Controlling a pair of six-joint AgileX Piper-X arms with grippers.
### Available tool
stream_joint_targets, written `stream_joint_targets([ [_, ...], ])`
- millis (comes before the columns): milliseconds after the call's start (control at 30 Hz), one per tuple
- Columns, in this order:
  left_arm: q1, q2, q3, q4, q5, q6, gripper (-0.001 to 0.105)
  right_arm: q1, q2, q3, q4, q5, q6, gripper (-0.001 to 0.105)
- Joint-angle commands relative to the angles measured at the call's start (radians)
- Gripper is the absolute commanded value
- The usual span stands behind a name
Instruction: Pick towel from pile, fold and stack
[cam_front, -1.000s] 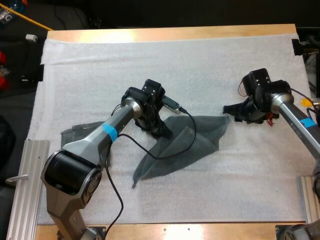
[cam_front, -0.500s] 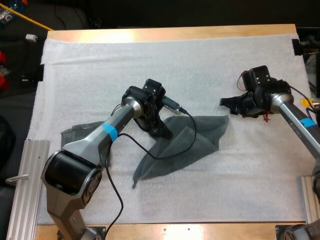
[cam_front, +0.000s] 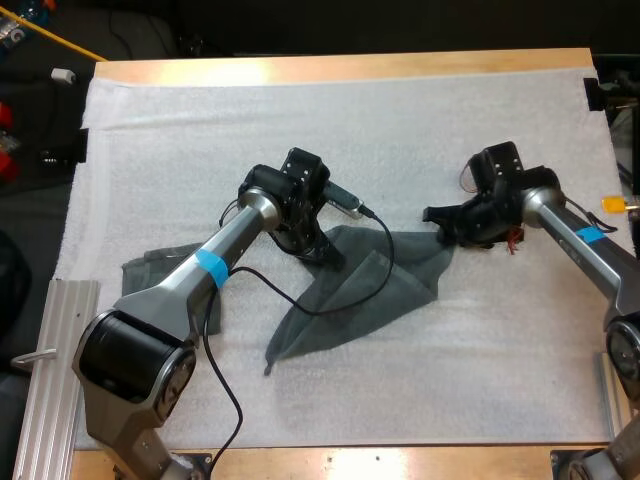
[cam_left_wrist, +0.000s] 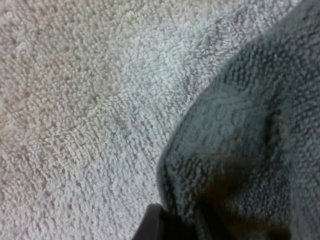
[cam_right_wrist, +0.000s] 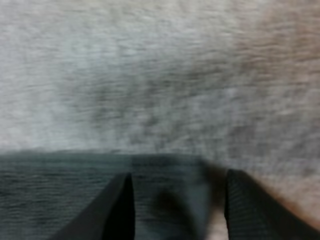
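A dark grey-green towel lies partly spread at the centre of the white mat on the wooden surface. Its long axis runs diagonally, with a narrow tip pointing toward the lower left of the frame and a broad end toward the right. The left gripper bears down on the towel's upper-left edge, its black fingers closed on a raised fold of cloth. The right gripper sits at the towel's right corner, its fingers spread apart with the corner lying loose between them. A second towel lies flat at the left of the frame, partly hidden beneath the left arm.
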Motion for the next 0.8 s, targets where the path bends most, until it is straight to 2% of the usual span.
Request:
stream_joint_targets([
  [0, 0.0, -0.01, -0.005, 0.007, -0.019, 0.0, 0.005, 0.002, 0.005, -0.001, -0.017, -0.029, 0.015, 0.042],
  [67, 0.0, -0.01, -0.005, 0.014, -0.019, 0.0, 0.005, 0.002, 0.013, -0.001, -0.017, -0.024, 0.042, 0.04],
  [133, 0.0, -0.01, -0.005, 0.023, -0.019, 0.0, 0.005, 0.002, 0.022, -0.001, -0.015, -0.025, 0.053, 0.033],
  [200, 0.0, -0.01, -0.005, 0.032, -0.019, 0.0, 0.005, 0.002, 0.028, -0.001, -0.02, -0.029, 0.043, 0.013],
  [267, 0.0, -0.014, -0.005, 0.043, -0.019, 0.011, 0.005, 0.002, 0.027, -0.002, -0.034, -0.029, 0.042, 0.0],
  [433, 0.0, -0.059, -0.005, 0.059, -0.019, 0.016, 0.005, 0.006, -0.001, -0.008, -0.042, -0.027, 0.007, 0.0],
  [567, 0.0, -0.143, -0.005, 0.039, -0.019, 0.027, 0.005, 0.02, -0.089, -0.008, -0.057, 0.045, -0.077, 0.0],
  [767, 0.0, -0.279, -0.008, 0.043, -0.029, 0.037, 0.005, 0.025, -0.262, -0.008, -0.061, 0.092, -0.132, 0.0],
])
